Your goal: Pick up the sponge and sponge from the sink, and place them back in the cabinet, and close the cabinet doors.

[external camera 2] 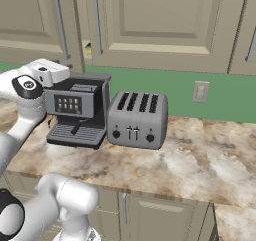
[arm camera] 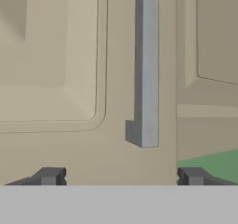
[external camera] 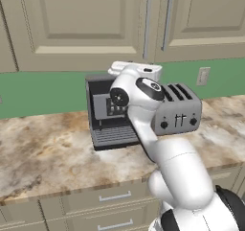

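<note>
**Jaws spread in front of the cabinet door handle**

The gripper (arm camera: 121, 175) is close to the cabinet doors (external camera: 81, 24). In the hand view its two dark fingertips (arm camera: 50, 175) stand far apart, so the jaws are spread and nothing is between them. The lower end of a silver bar handle (arm camera: 146, 69) hangs above the gap, nearer to the right tip. Beside the handle runs the vertical seam where two doors meet. In the right base view one door (external camera 2: 42, 25) seems to stand a little ajar, and something small and yellow (external camera 2: 88, 49) shows in the pale beige gap behind its edge; I cannot tell if this is a sponge.

Under the doors there is a green wall strip (external camera: 43, 91), then the desk (external camera: 43, 153) with a marbled beige and brown stone look and a rounded front edge. A black and grey coffee machine (external camera 2: 77, 110) and a grey four-slot toaster (external camera 2: 137, 119) stand just beside each other at the back. The desk to the right of the toaster is free. A beige wall outlet (external camera 2: 200, 91) is above it. No readable writing is visible.
</note>
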Robot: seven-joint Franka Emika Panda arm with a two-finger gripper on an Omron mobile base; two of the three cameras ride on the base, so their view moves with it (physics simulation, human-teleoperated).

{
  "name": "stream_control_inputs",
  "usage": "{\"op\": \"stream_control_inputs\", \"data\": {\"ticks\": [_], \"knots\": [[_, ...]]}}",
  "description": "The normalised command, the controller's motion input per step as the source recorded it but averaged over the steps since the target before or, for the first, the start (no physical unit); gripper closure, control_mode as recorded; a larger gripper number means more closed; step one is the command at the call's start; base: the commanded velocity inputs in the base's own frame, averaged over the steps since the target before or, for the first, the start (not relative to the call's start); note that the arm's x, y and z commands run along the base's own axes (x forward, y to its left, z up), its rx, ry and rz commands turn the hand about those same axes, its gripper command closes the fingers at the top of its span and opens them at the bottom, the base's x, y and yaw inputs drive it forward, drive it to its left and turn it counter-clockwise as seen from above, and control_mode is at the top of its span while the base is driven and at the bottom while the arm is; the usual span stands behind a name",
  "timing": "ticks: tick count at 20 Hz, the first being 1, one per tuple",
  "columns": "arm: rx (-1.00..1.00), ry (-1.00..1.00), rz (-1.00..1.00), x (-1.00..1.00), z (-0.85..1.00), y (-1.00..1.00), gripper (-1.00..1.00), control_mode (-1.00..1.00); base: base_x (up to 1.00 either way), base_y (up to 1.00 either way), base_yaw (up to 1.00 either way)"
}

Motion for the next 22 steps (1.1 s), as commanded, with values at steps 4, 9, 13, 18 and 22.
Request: {"op": "stream_control_inputs", "data": {"ticks": [4, 9, 13, 18, 22], "knots": [[0.0, 0.0, 0.03, 0.28, 0.0, 0.0, -1.0, -1.0, 0.0, 0.0, 0.0], [0.0, 0.0, 0.03, 0.29, 0.0, 0.0, -1.0, -1.0, 0.0, 0.0, 0.0], [0.0, 0.0, 0.03, 0.3, 0.0, 0.0, -1.0, -1.0, 0.0, 0.0, 0.0], [0.0, 0.0, 0.03, 0.26, 0.0, 0.0, -1.0, -1.0, 0.0, 0.0, 0.0], [0.0, 0.0, 0.03, 0.23, 0.0, 0.0, -1.0, -1.0, 0.0, 0.0, 0.0]]}}
